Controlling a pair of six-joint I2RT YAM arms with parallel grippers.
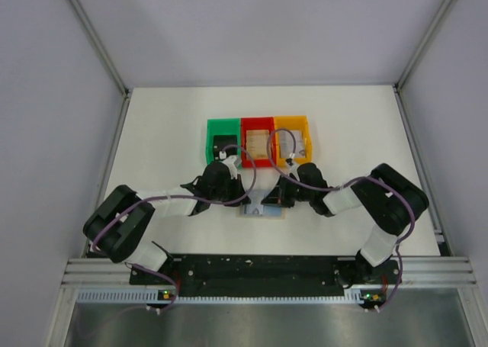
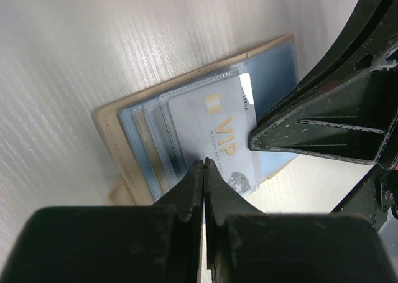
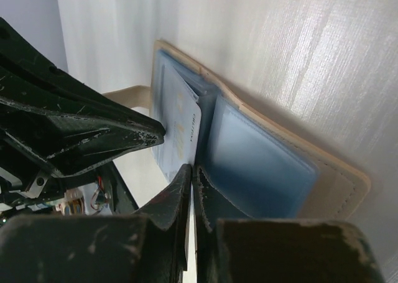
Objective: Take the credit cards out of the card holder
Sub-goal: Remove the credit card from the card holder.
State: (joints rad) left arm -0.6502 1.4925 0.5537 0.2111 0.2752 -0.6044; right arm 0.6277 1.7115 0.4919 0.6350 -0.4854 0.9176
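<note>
Jaws closed tight, our left gripper (image 2: 204, 166) and right gripper (image 3: 191, 171) meet at the card (image 2: 211, 127) in the open holder (image 2: 109, 118), probably to work it loose; whether either pinches it we cannot tell.

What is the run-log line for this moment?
tan folding card holder: lying open | pale grey VIP card: in holder | left gripper: shut at card edge | right gripper: shut by fold

Built as two black arms, left arm (image 1: 122, 223) and right arm (image 1: 393, 198), from rounded, blocky segments with white sections (image 1: 343, 200) near the wrists. Strung with thin purple cables (image 1: 133, 212) along each. Tipped with matte black, wedge-shaped fingers (image 2: 186, 196), scuffed pale along the edges. Lit green and orange at the bases (image 1: 156, 286).
</note>
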